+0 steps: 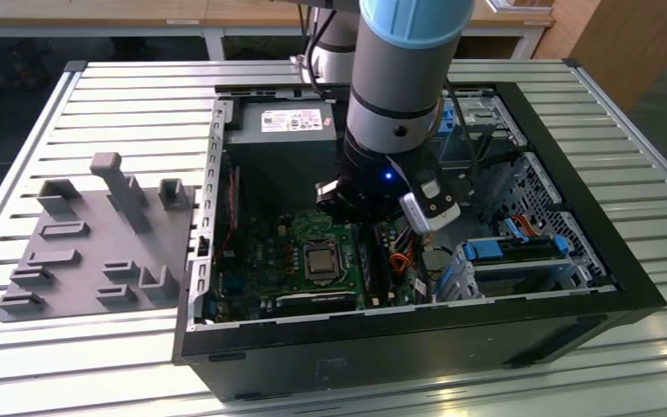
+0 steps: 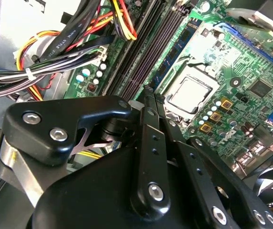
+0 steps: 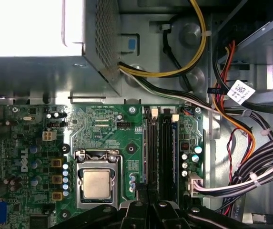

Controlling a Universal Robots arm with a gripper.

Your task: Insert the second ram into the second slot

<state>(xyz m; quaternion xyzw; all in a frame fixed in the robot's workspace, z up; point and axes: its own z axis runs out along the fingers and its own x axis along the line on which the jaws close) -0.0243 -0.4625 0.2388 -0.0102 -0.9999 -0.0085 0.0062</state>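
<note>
gripper (image 3: 148, 202) hangs over memory slots (image 3: 159, 143), cables (image 3: 250, 176) just beside.

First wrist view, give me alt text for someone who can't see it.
Looking down on a green motherboard with a silver square processor beside long black memory slots, the black gripper close over the slots. A grey metal power supply box and coloured cable bundles surround the board.
</note>
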